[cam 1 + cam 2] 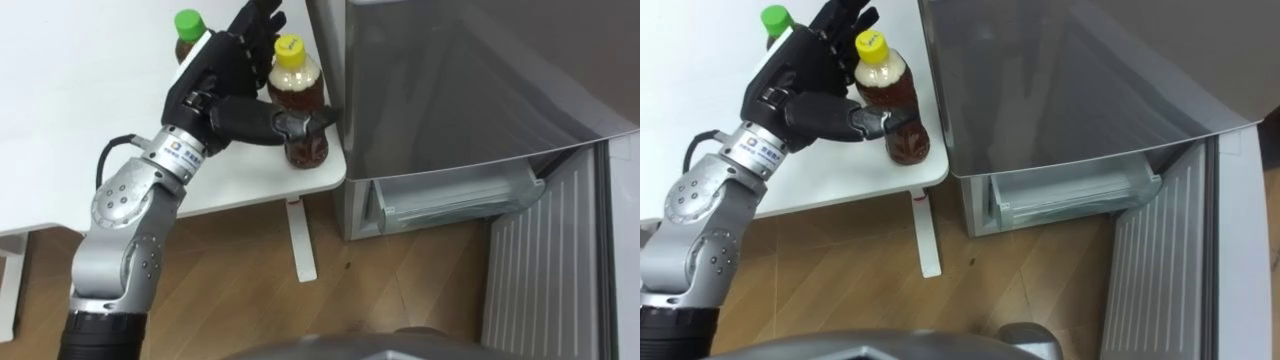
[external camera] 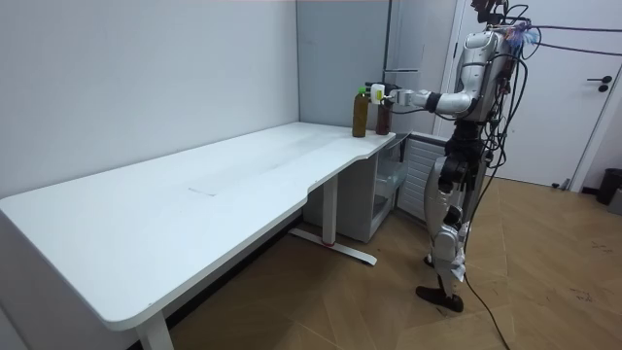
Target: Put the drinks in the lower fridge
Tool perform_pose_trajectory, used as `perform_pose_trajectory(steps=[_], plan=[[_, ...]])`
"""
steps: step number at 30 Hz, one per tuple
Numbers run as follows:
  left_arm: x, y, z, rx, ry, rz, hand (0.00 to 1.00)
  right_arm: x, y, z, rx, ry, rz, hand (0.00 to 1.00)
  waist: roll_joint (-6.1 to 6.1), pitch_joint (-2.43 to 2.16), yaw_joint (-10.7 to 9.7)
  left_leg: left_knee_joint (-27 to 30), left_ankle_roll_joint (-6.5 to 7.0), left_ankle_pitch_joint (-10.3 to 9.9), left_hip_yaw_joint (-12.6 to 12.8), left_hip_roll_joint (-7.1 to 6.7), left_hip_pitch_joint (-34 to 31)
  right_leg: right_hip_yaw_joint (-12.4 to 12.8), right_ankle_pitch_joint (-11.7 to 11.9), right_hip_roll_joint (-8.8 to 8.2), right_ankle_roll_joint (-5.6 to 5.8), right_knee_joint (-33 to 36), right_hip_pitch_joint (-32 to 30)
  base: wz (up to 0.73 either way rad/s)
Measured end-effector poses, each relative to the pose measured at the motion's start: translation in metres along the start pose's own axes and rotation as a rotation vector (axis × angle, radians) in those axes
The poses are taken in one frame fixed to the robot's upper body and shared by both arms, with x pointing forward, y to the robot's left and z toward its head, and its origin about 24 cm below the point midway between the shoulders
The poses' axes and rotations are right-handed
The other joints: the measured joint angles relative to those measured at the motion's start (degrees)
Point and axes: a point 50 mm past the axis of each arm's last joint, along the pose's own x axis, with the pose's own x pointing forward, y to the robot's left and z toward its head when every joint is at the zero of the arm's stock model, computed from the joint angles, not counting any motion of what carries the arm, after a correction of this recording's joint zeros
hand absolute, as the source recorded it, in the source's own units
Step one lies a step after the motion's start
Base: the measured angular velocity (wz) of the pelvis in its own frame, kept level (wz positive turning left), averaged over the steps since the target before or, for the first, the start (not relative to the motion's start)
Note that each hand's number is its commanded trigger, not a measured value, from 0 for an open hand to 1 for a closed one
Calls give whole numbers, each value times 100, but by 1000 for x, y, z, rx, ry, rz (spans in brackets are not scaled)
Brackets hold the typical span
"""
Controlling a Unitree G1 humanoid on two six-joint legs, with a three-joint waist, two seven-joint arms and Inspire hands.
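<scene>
Two drinks are standing at the corner of the table point(image 1: 60, 120), and the left hand point(image 1: 225, 75) is taking hold of one. The yellow bottle point(image 1: 298, 95) is sitting against the palm. The thumb is curling across its front while the fingers are reaching up behind it, fairly straight, so the grip is looking only partly closed. The green bottle point(image 1: 188, 25) is standing just behind the hand. To the hand's right and lower down, the fridge point(image 1: 450, 80) is standing with its lower door point(image 1: 545, 270) swung open and a clear bin point(image 1: 450, 195) showing.

Judging by this, the first pick-up is under way. Next, the fingers are needing to wrap fully. Then the bottle is needing a lift clear of the table edge and a carry right and down into the lower compartment, probably with a bend.

The room view is showing the robot standing upright beside the fridge, arm stretched level over the table end. The eye views are showing the thumb's placement, which is too small to read there.
</scene>
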Motion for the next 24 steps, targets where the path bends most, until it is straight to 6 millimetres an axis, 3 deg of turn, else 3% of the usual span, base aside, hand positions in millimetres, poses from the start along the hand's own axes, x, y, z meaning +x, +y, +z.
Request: perform_pose_trajectory(steps=[10,18,24], plan=[[0,2,-2,-6,13,36,0,0,0,-3,-2,19,-7,0,3,21,-39,0,0,0,11,1,1,23,0,2,1,-1,0,0],[2,12,-20,5,102,99,0,0,1,-2,-11,21,9,0,33,12,-264,1,0,0,9,4,-19,23,0,10,0,-75,-3,0],[7,11,-26,16,132,92,0,0,1,0,-64,25,17,0,26,16,-297,2,0,0,19,2,-16,25,0,9,-1,-52,1,0]])
